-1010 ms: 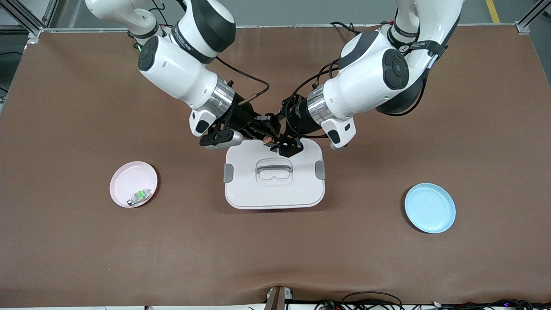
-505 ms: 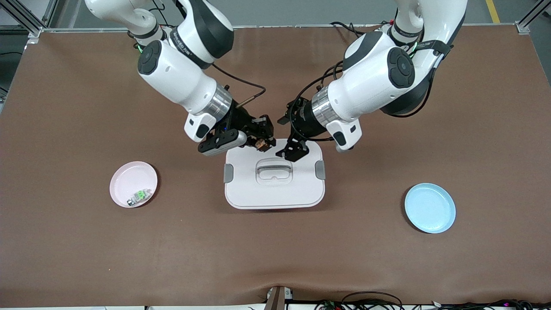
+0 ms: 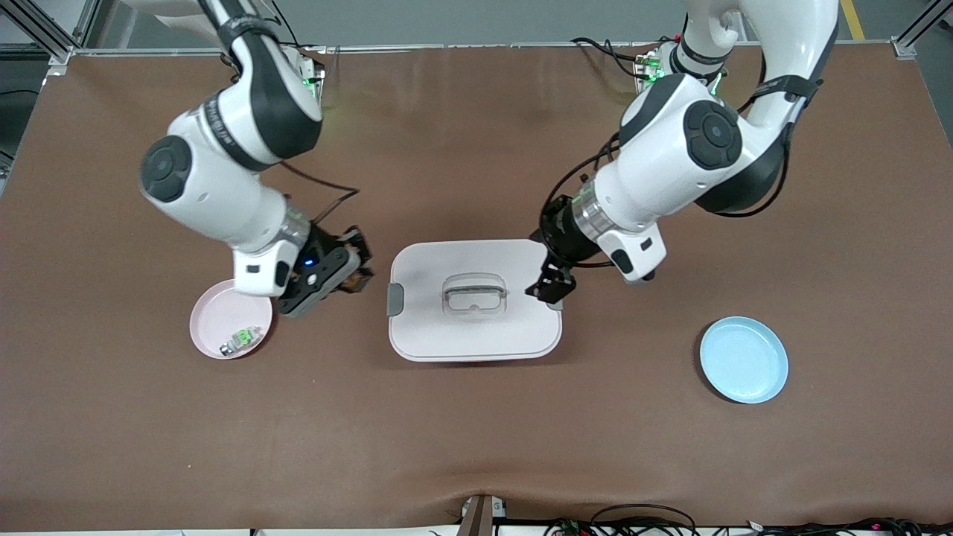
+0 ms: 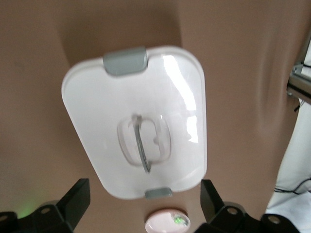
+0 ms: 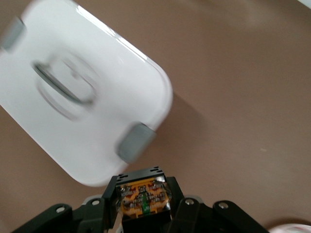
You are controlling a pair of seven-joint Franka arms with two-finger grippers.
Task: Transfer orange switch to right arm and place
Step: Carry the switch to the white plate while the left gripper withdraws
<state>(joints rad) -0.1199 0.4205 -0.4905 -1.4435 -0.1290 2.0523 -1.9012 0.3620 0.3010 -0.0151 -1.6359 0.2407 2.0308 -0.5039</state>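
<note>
The orange switch, a tiny black block with an orange-brown middle, sits clamped between the fingers of my right gripper, which is shut on it. That right gripper hangs over the bare mat between the pink plate and the white lid. My left gripper is open and holds nothing; it hovers over the lid's grey clip toward the left arm's end. In the left wrist view its black fingers stand wide apart above the lid.
A tiny clear part with a green middle lies in the pink plate. A blue plate lies toward the left arm's end of the table. The lid has a clear handle and grey side clips.
My right gripper has swung away from above the lid toward the pink plate, carrying the switch. My left gripper has drawn back to the lid's edge at the left arm's end.
</note>
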